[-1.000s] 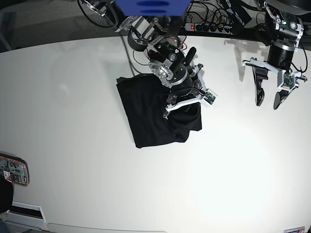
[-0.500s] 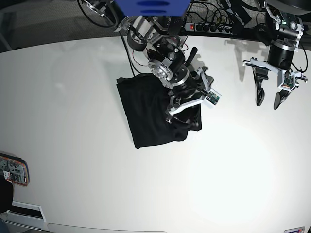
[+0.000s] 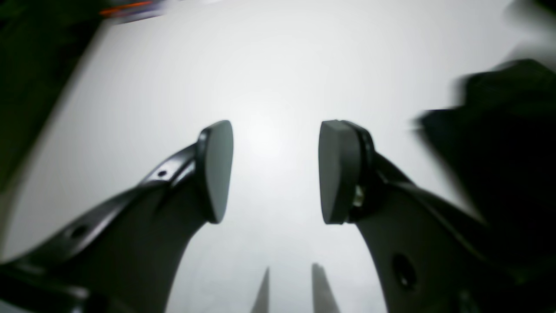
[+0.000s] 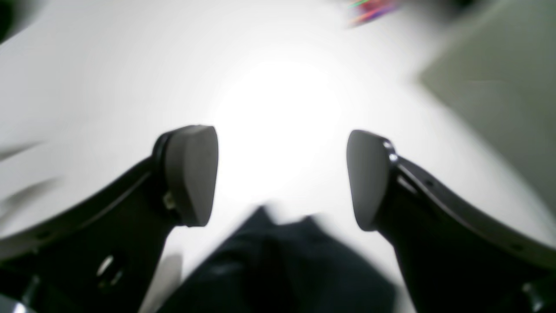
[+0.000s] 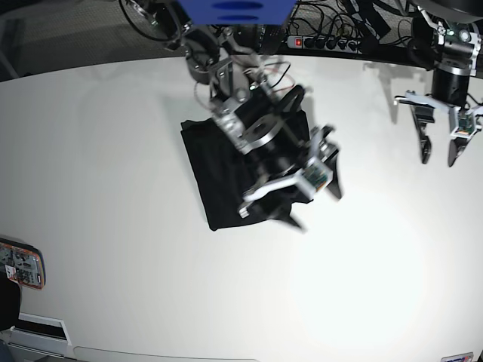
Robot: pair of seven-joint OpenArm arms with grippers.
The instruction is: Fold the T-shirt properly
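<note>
No text, label, brand or number could be read in any view. The small flat red-edged object (image 5: pixel 21 265) at the white bench's (image 5: pixel 113 113) edge carried printing, but it was too small to make out.

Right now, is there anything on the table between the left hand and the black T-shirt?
No. In the base view, the stretch of white table between the left hand and the T-shirt is bare; only the right hand hangs over the shirt's near edge.
</note>
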